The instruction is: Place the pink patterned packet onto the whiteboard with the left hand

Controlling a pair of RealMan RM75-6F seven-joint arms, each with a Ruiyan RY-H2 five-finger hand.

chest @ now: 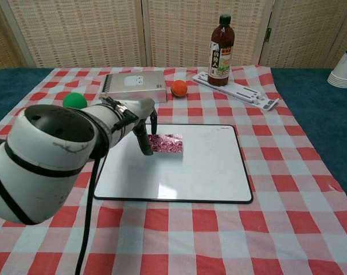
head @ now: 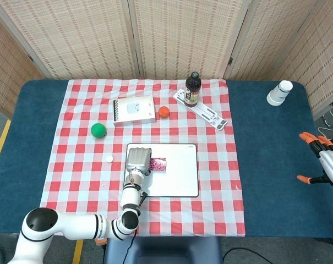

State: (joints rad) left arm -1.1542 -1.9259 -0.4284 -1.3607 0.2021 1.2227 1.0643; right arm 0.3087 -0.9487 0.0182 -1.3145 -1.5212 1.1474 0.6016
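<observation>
My left hand (head: 137, 159) (chest: 140, 117) holds the pink patterned packet (head: 157, 164) (chest: 166, 143) by its left end, over the left part of the whiteboard (head: 174, 179) (chest: 207, 172). In the chest view the packet hangs level just above the board's surface; whether it touches the board I cannot tell. The left forearm fills the lower left of the chest view. My right hand (head: 326, 162) sits at the table's far right edge, fingers spread, holding nothing.
On the checked cloth behind the board are a grey box (head: 134, 110) (chest: 135, 87), an orange ball (head: 164, 111) (chest: 179, 88), a dark bottle (head: 192, 89) (chest: 221, 51), a white stand (head: 202, 109) and a green ball (head: 98, 130) (chest: 74, 100). A small white cap (head: 108, 159) lies left of the board. Paper cups (head: 279, 92) stand back right.
</observation>
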